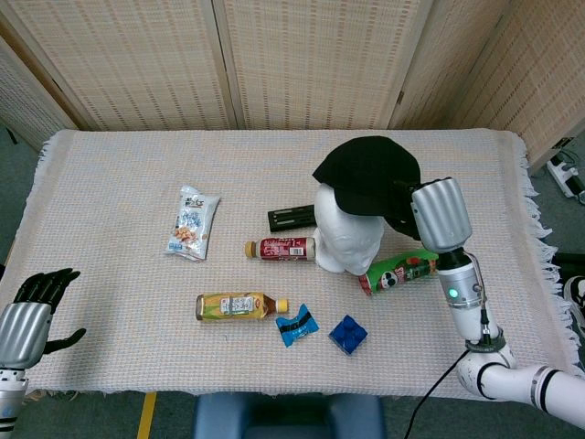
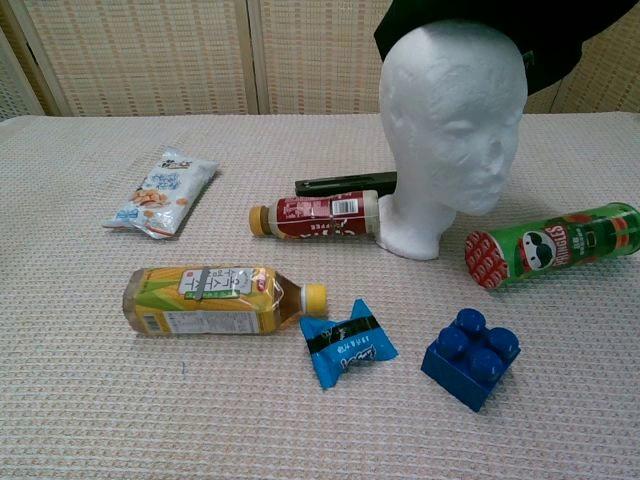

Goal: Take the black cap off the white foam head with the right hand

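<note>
The white foam head (image 1: 345, 240) (image 2: 450, 140) stands upright on the cloth, right of centre, its crown bare. The black cap (image 1: 367, 175) (image 2: 520, 25) hangs above and slightly behind it, lifted off, held by my right hand (image 1: 439, 215) at its right side. The fingers are hidden under the cap's fabric. In the chest view only the cap's lower edge shows along the top of the frame. My left hand (image 1: 32, 311) hovers at the table's front left corner, fingers spread, holding nothing.
A green chips can (image 1: 400, 271) lies right of the foam head. A red bottle (image 1: 280, 248) and a black flat object (image 1: 291, 218) lie left of it. A yellow bottle (image 1: 239, 306), blue packet (image 1: 296, 325) and blue brick (image 1: 348, 334) lie in front, and a snack bag lies further left.
</note>
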### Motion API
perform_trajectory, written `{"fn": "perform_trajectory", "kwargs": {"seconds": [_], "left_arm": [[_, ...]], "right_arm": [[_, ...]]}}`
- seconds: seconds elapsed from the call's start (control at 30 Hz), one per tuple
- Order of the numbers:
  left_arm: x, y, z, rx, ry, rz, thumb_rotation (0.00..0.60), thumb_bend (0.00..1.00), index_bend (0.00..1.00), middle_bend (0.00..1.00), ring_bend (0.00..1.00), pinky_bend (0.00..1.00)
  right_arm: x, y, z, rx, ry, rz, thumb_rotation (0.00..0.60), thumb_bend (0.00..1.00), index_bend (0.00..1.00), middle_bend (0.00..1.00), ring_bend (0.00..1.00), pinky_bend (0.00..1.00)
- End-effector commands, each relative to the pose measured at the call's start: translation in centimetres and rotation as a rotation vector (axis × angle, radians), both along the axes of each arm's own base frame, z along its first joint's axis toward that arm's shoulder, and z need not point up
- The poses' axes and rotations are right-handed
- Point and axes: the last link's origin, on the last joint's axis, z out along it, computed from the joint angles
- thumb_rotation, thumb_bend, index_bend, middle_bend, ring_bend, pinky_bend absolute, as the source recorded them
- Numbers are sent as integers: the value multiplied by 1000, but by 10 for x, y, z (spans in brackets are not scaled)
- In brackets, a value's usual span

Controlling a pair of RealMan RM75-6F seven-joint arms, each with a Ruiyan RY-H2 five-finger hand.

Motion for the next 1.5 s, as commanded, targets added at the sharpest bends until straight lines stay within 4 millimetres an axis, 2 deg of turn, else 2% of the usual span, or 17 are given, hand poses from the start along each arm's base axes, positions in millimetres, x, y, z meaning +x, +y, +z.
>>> {"fn": "perform_trajectory", "kwargs": {"seconds": [0.03,0.27,0.43,0.47,0.7,0.83,0.93,1.03,1.07,1.1,1.13,1.23,1.27,1.33,1.4,1.5], "left_arm": [[0,1,-1,-2,1,-1,600,106,191,194,184,173],[-1,2,-3,-8,1,7,600,106,190,193,184,173],[3,3,-6,-16,1,0,600,106,188,193,184,173],[4,4,-7,-18,2,-3,600,106,188,193,184,173],[9,4,-8,-21,11,-12,600,106,187,193,184,173],[10,4,-8,-22,17,-12,600,107,187,194,184,172],[11,4,-8,-24,19,-10,600,107,187,193,184,173],[10,3,-8,-23,21,-5,600,106,187,193,184,173],[10,3,-7,-22,22,-4,600,106,187,193,184,173],[10,3,-7,-22,22,-3,600,106,187,193,184,173],[9,3,-7,-22,22,0,600,106,187,193,184,173],[9,2,-7,-23,22,2,600,107,187,193,184,173],[9,2,-7,-24,21,2,600,107,187,193,184,173],[8,2,-8,-24,21,2,600,106,187,193,184,173],[8,3,-8,-25,19,3,600,107,187,193,184,173],[7,3,-8,-26,17,2,600,107,185,193,184,172]], "right_arm": [[-10,-2,11,-30,9,-24,600,379,835,816,1000,1000],[-53,1,39,-70,50,-129,600,378,835,816,1000,1000],[-87,6,41,-32,78,-212,600,379,834,816,1000,1000],[-96,7,39,-16,93,-233,600,380,833,816,1000,1000],[-126,8,17,87,110,-294,600,379,824,814,1000,1000],[-133,5,4,128,106,-308,600,379,812,801,995,1000],[-138,0,-9,163,93,-326,600,379,777,776,944,1000],[-141,-4,-18,199,88,-342,600,372,635,702,788,997],[-141,-5,-20,207,85,-346,600,360,561,662,714,980],[-141,-5,-22,216,82,-348,600,337,463,602,623,935],[-142,-6,-24,230,78,-355,600,319,407,563,573,892],[-143,-5,-29,273,81,-379,600,188,115,329,307,566],[-142,-4,-29,290,84,-388,600,148,56,265,233,481],[-142,-2,-29,311,88,-400,600,75,1,158,113,353],[-140,3,-28,325,91,-408,600,15,0,75,26,254],[-140,12,-23,332,96,-414,600,0,0,33,0,215]]}}
